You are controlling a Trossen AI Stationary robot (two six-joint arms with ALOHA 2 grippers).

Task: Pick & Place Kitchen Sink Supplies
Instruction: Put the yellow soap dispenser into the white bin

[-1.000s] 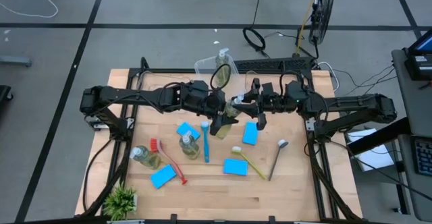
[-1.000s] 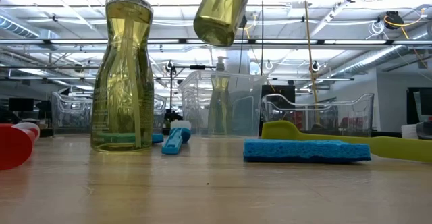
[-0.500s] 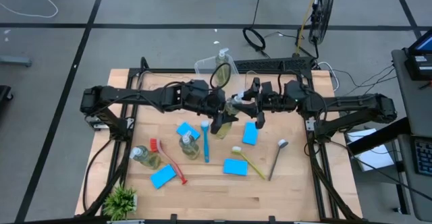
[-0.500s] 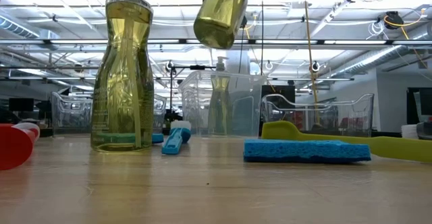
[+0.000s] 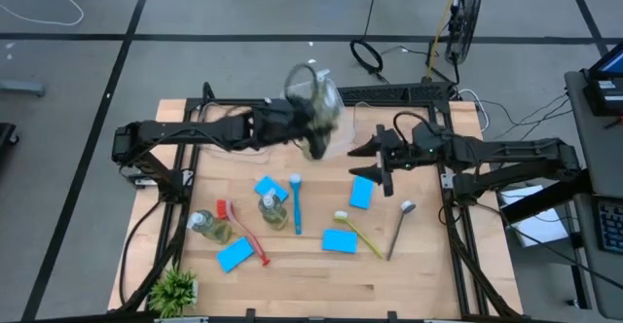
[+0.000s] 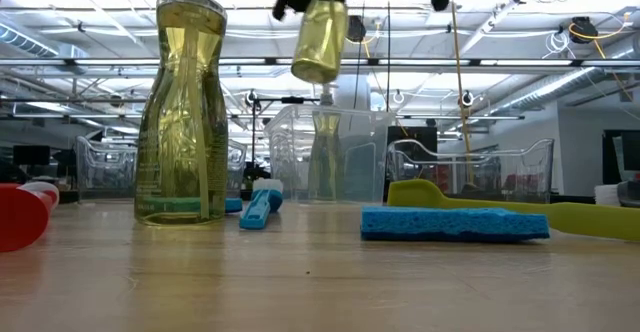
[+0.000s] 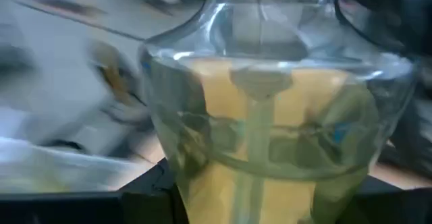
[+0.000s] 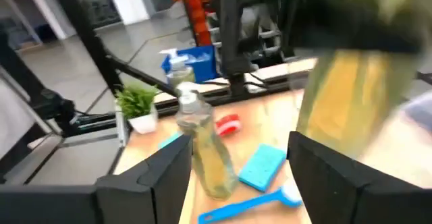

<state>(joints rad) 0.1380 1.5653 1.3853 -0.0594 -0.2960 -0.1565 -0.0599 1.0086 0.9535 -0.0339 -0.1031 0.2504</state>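
My left gripper (image 5: pixel 304 130) is shut on a clear pump bottle of yellow-green soap (image 5: pixel 315 136), held high beside the clear bin (image 5: pixel 292 95) at the far edge. The bottle hangs in the low view (image 6: pixel 320 40) and fills the left wrist view (image 7: pixel 270 129). My right gripper (image 5: pixel 376 160) stands open and level to its right, touching nothing; its fingers (image 8: pixel 169 177) frame a standing soap bottle (image 8: pixel 202 153). Two soap bottles (image 5: pixel 273 209), (image 5: pixel 207 226), several blue sponges (image 5: pixel 361 192) and brushes (image 5: pixel 296 201) rest on the table. My left gripper pinches the bottle's upper body, just below the neck (image 6: pixel 322 7), between its two fingers, which stand on either side of it. The fingers come nearly level from the table's left. The bottle hangs almost upright, base (image 6: pixel 318 74) down, well clear of the table.
A soap bottle (image 5: pixel 321 78) stands in the clear bin. A potted plant (image 5: pixel 175 289) sits at the near left corner. Red (image 5: pixel 241 231), yellow-green (image 5: pixel 358 231) and brown (image 5: pixel 399 228) brushes lie across the near half. Further clear bins (image 6: pixel 470 172) line the far edge.
My right gripper has opened, let go of the bottle and drawn back toward the table's right edge. My left gripper has carried the bottle toward the far edge and the clear bin, turning it from tilted to nearly upright.
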